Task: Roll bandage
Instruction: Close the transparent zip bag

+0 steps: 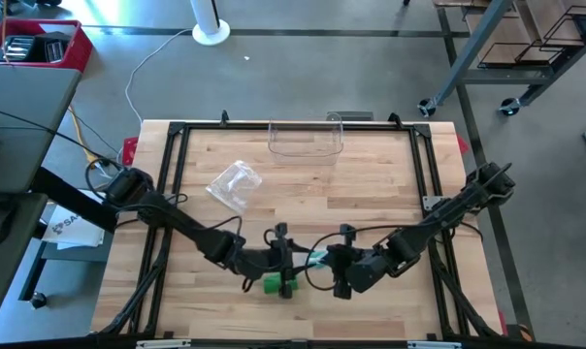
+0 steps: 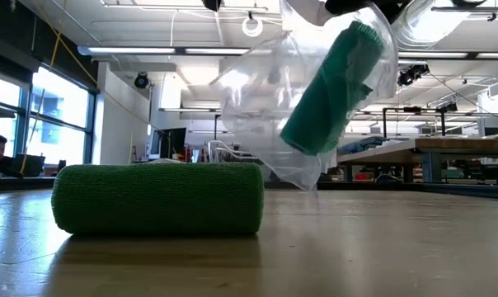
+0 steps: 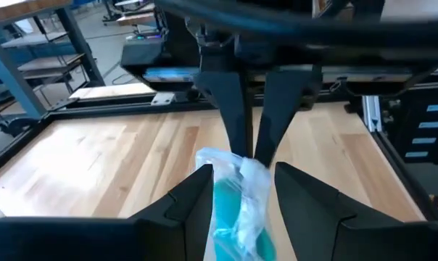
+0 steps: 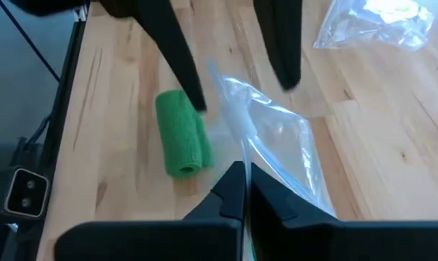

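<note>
One fuzzy green bandage roll point(image 4: 181, 142) lies out on the wooden table point(image 1: 371, 194), just beside the left pincer point(image 3: 242, 199), whose fingers stand apart around a crinkly clear bag point(image 3: 242, 190). The right pincer point(image 4: 242, 190) is clamped on that bag's edge, holding it up with a second roll point(image 2: 335, 87) inside. Judging by this, unpacking is half done, and any rolling remains.

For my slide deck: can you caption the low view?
Green rolled bandage lying on the wooden table, with a clear plastic bag holding a second green roll hanging above.
</note>
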Controlling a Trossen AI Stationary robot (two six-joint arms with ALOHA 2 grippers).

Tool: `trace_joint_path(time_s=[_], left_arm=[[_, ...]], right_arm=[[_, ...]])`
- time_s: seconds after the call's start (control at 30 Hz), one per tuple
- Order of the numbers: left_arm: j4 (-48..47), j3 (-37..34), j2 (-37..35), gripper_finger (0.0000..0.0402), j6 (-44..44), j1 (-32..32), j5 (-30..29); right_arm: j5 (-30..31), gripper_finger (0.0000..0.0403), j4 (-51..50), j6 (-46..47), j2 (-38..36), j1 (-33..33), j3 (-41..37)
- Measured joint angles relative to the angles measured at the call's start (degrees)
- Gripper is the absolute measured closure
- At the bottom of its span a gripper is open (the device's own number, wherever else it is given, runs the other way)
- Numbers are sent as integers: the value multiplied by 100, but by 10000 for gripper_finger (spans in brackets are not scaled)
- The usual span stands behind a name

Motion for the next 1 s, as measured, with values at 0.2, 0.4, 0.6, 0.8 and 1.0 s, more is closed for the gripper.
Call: trace_joint_path(time_s=[0.2,0.4,0.6,0.8,1.0], left_arm=[[204,2,174,277,62,66,100],[266,2,177,350,152,28,85],[243,0,177,394,363,-93,-745],[244,1,111,399,563,-229,-1052],[215,2,-102,400,579,-290,-1212]], right_arm=[[61,403,27,-144,0,0,0],[60,391,-149,-141,2,0,0],[19,316,-1133,343,-7,4,0],[-86,256,-1499,398,-38,53,0],[420,255,-1859,153,-202,366,304]])
